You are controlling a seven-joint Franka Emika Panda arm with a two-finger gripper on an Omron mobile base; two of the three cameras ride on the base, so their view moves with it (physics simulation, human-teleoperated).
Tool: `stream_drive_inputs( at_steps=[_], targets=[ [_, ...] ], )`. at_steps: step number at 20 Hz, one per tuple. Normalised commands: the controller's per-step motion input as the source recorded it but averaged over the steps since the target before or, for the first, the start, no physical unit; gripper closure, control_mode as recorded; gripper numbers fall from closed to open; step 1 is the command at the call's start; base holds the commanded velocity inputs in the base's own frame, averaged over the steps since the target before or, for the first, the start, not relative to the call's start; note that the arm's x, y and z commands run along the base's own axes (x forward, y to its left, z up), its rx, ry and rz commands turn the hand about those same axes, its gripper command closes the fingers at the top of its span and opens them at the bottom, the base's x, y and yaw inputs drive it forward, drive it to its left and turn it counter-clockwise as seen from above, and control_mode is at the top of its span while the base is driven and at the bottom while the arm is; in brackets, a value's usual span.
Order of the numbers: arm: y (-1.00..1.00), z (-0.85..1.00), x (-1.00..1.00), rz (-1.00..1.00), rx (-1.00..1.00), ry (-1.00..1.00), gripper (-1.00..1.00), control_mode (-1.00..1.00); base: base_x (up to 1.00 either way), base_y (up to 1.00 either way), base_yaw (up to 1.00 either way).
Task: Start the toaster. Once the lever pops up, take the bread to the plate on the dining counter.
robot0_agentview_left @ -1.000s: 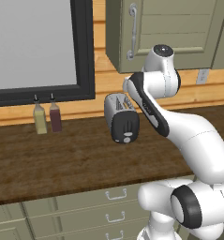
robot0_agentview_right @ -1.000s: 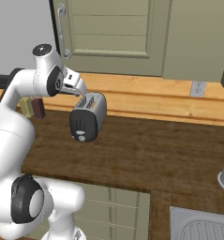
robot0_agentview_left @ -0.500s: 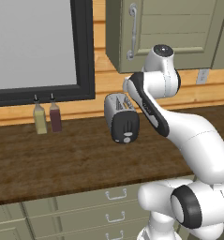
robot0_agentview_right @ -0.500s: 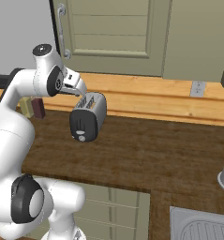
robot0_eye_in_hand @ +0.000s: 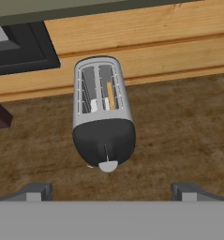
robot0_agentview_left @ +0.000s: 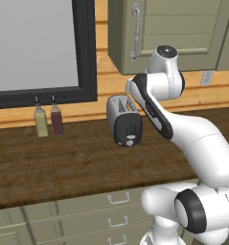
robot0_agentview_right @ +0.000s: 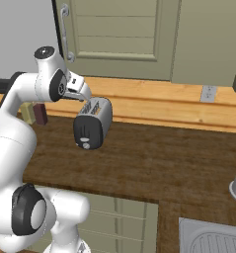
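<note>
1. Up close, the tool (robot0_eye_in_hand: pixel 111 190) hangs above the table with its two dark fingertips (robot0_eye_in_hand: pixel 36 191) spread wide apart and nothing between them; it touches nothing.
2. Just ahead of the fingertips, in the hand view, sits the toaster (robot0_eye_in_hand: pixel 103 112), a rounded chrome body with a black end panel turned toward the tool. That facing likely suits the job, since the lever (robot0_eye_in_hand: pixel 108 165), a small pale tab, sticks out low on that black end, where a finger could press it down.
3. Two slots run along the toaster's top. A thin tan edge in one of them appears to be the bread (robot0_eye_in_hand: pixel 110 95), standing upright inside, ready to toast.
4. From the base views, the white arm reaches over the toaster from the front, so the hand looks down on it at a slant.
5. The toaster rests on a dark wooden table (robot0_agentview_left: pixel 63 158), near the pale wood back wall.
6. Farther along the table, well apart from the toaster, two small bottles (robot0_agentview_left: pixel 48 119) stand side by side beneath a dark-framed window.
7. Judging by this, the lever has not yet been pressed.
</note>
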Motion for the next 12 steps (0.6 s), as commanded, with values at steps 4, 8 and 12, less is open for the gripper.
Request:
stream_drive_inputs(
  at_steps=[4,8,12],
  targets=[
    [0.0,0.0,0.0,0.0,0.0,0.0,-1.0,-1.0,0.0,0.0,0.0],
    [0.0,0.0,0.0,0.0,0.0,0.0,-1.0,-1.0,0.0,0.0,0.0],
    [0.0,0.0,0.0,0.0,0.0,0.0,-1.0,-1.0,0.0,0.0,0.0]
  ],
)
